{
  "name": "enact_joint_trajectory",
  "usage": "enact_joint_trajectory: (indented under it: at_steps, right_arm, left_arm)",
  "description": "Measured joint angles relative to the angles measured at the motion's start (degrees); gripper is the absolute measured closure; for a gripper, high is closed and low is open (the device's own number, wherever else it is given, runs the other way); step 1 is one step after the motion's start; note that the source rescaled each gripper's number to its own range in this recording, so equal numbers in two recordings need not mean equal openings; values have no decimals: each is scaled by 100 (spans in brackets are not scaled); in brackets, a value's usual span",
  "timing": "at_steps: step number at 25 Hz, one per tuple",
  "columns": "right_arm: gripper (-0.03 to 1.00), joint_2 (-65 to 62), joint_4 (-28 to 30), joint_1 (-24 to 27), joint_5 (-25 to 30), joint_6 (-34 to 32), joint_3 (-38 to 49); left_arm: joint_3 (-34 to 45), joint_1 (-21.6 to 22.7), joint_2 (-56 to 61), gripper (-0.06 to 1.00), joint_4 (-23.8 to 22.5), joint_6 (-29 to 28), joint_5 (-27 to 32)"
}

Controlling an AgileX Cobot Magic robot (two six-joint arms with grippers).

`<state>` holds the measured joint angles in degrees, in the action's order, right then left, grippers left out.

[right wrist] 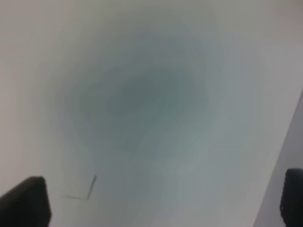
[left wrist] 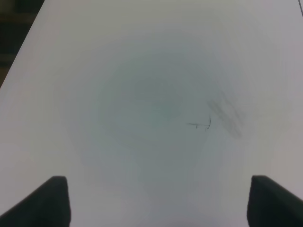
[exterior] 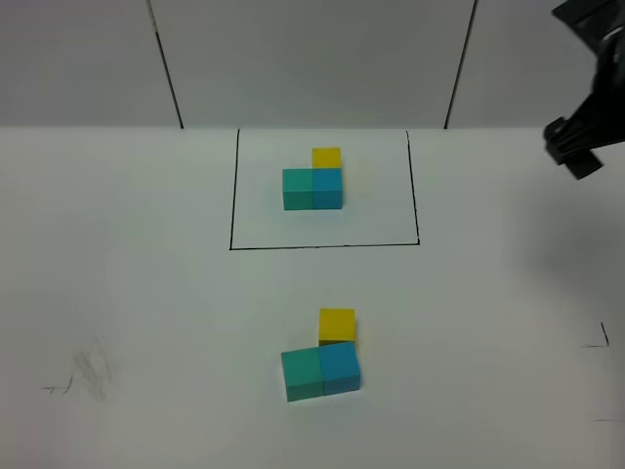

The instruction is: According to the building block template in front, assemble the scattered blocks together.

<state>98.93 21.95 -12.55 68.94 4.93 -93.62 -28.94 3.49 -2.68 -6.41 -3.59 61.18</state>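
The building block template [exterior: 314, 178] stands at the back inside a thin black drawn rectangle [exterior: 231, 195]: teal-green and blue cubes side by side, a yellow cube behind the blue. The scattered blocks stand near the front middle: the teal-green cube [exterior: 303, 374] touches the blue cube [exterior: 340, 367], and the yellow cube [exterior: 337, 324] sits right behind the blue one, forming an L. My left gripper [left wrist: 158, 208] is open over bare table, far from the blocks. My right gripper [right wrist: 158, 203] is open and empty; its black arm [exterior: 578, 147] is raised at the far right.
The white table [exterior: 146, 293] carries a small pen mark and grey smudge at the front left [exterior: 83, 376], also in the left wrist view [left wrist: 204, 125]. A corner mark sits at the right edge [exterior: 598, 340], also in the right wrist view [right wrist: 87, 189].
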Motion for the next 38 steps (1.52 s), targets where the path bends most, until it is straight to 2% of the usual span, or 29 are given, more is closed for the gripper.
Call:
enact_joint_trajectory:
  at_steps: [6, 11, 16, 24, 29, 33, 38]
  right_arm:
    - [-3, -1032, -642, 572, 61, 399, 435]
    - [6, -2053, -561, 688, 75, 614, 1124]
    - [25, -3195, -14, 770, 84, 371, 1887]
    - [56, -5469, -21, 770, 95, -198, 2886]
    - [74, -6874, -395, 770, 101, -263, 3450]
    - [88, -7907, -944, 770, 101, -269, 4030]
    - [96, -9020, -1870, 770, 119, -274, 4912]
  left_arm:
    - [0, 0, 0, 29, 0, 0, 0]
    - [0, 0, 0, 29, 0, 0, 0]
    - [0, 0, 0, 29, 0, 0, 0]
    - [0, 0, 0, 29, 0, 0, 0]
    - [0, 0, 0, 29, 0, 0, 0]
    - [0, 0, 0, 29, 0, 0, 0]
    - [0, 0, 0, 29, 0, 0, 0]
